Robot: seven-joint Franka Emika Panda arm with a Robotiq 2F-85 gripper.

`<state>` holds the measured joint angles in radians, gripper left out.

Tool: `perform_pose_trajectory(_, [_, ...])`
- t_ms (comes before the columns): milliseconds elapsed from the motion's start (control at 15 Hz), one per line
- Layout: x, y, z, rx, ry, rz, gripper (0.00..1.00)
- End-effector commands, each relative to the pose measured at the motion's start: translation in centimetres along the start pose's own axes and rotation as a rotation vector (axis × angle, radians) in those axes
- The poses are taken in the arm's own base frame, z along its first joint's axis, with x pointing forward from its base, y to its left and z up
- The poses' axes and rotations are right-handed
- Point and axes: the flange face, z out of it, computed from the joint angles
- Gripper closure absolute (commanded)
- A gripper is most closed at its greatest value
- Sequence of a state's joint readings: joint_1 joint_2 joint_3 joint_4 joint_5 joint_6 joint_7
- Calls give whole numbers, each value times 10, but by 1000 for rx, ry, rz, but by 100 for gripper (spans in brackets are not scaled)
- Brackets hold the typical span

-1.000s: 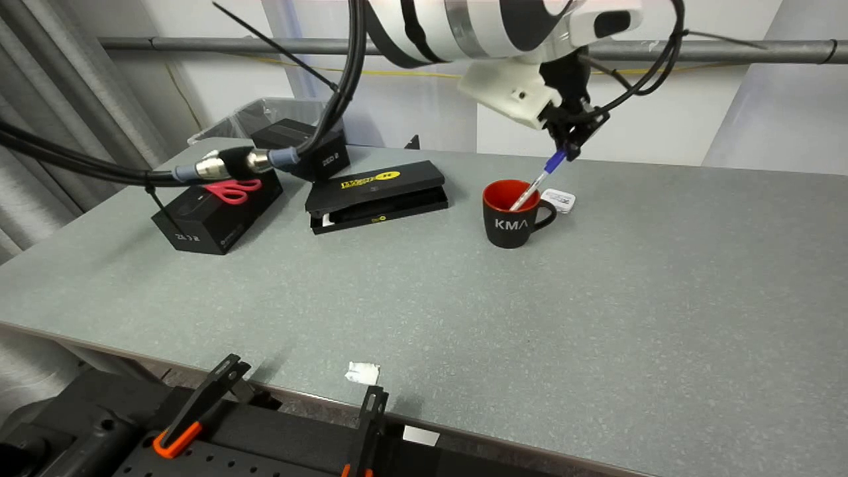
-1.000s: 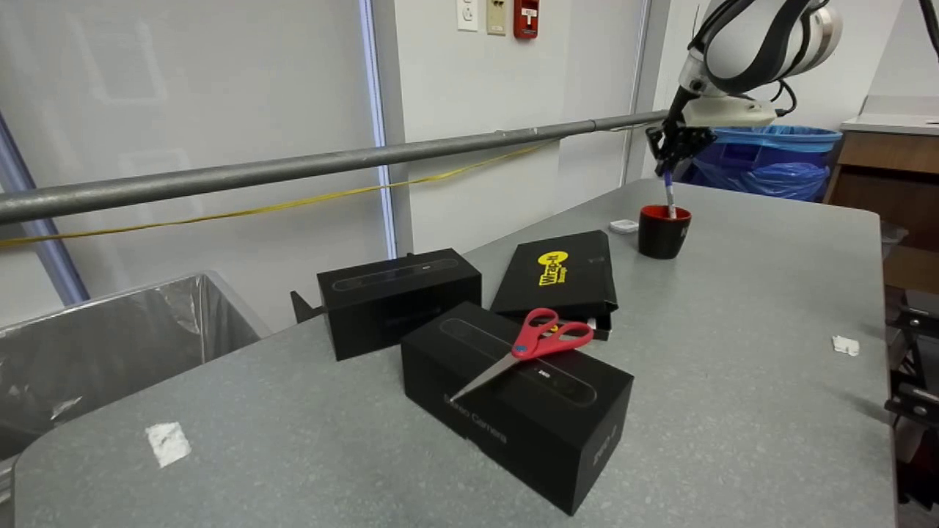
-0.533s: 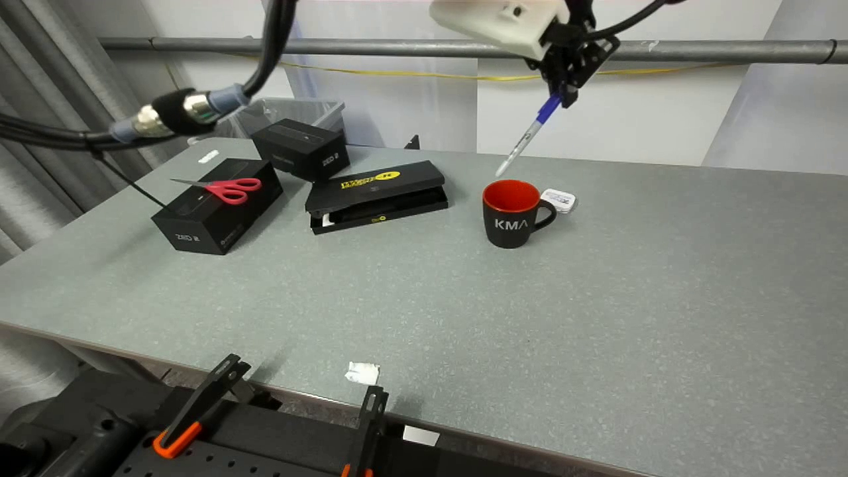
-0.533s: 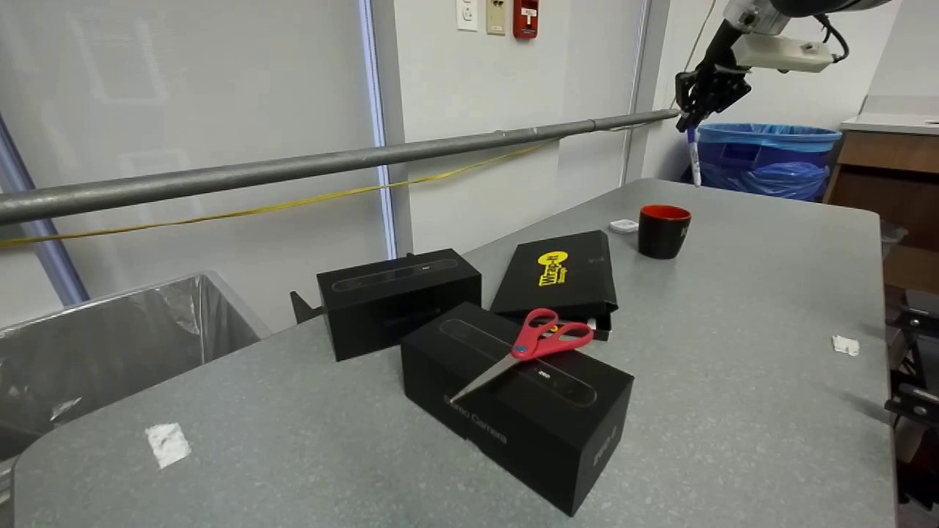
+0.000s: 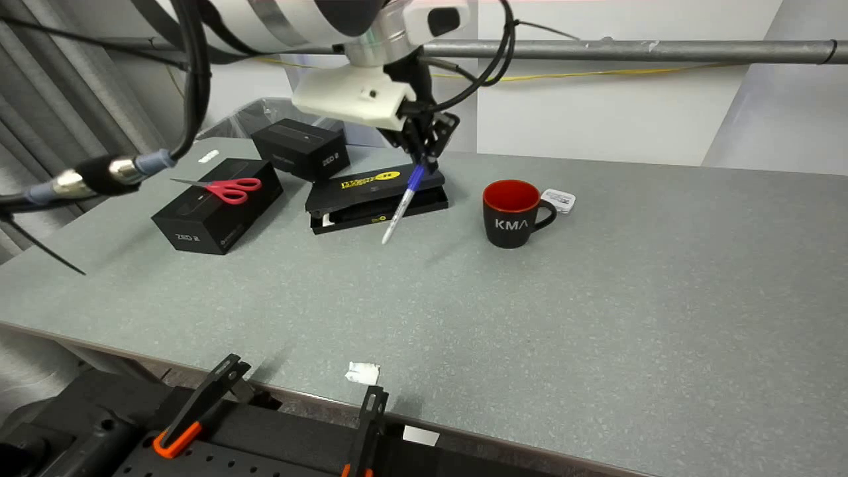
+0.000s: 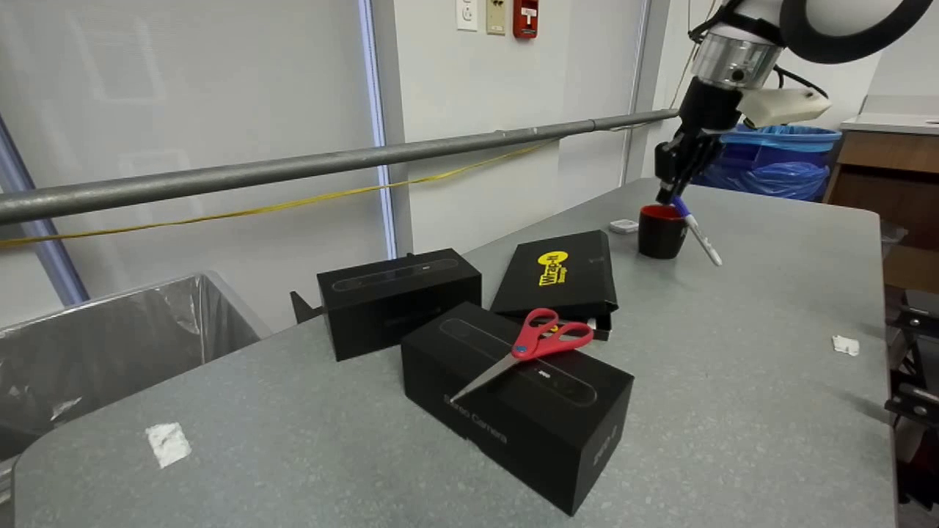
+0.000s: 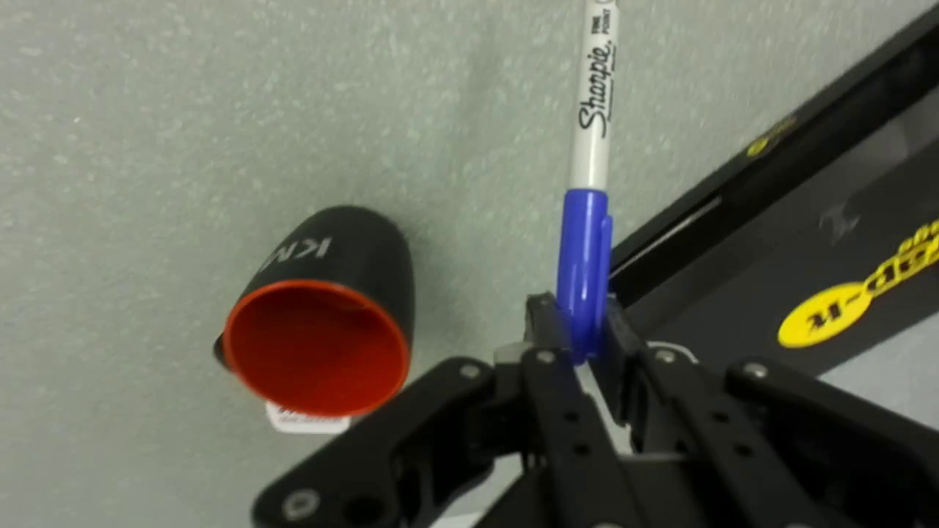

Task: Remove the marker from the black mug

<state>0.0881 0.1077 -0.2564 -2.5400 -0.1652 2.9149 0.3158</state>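
The black mug stands upright on the grey table, with its red interior bare in the wrist view. It also shows in an exterior view, partly behind the gripper and marker. The marker has a blue cap and a white body. My gripper is shut on the cap, as the wrist view shows at the fingertips. The marker hangs tilted, white end down, outside the mug. It is beside the mug, on the side of the Wrap-it box. How far its tip is above the table is hard to tell.
A black Wrap-it box lies just behind and under the gripper. Two black camera boxes stand farther along, and red scissors lie on the nearer one. A small white case lies behind the mug.
The marker was inside the mug one second ago. My gripper lifted it out and up, then carried it sideways toward the Wrap-it box and lower. The mug has not moved.
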Motion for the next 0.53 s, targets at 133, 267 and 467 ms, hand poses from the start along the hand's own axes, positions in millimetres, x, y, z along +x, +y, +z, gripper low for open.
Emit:
perform_pose_trajectory(133, [-20,-36,50,-103,-175,-217,96])
perform_pose_trajectory(267, [-20,-37,65,-150,-206,-271,96])
perform_pose_trajectory(467, [-18,-39,81,-207,-223,-342,96])
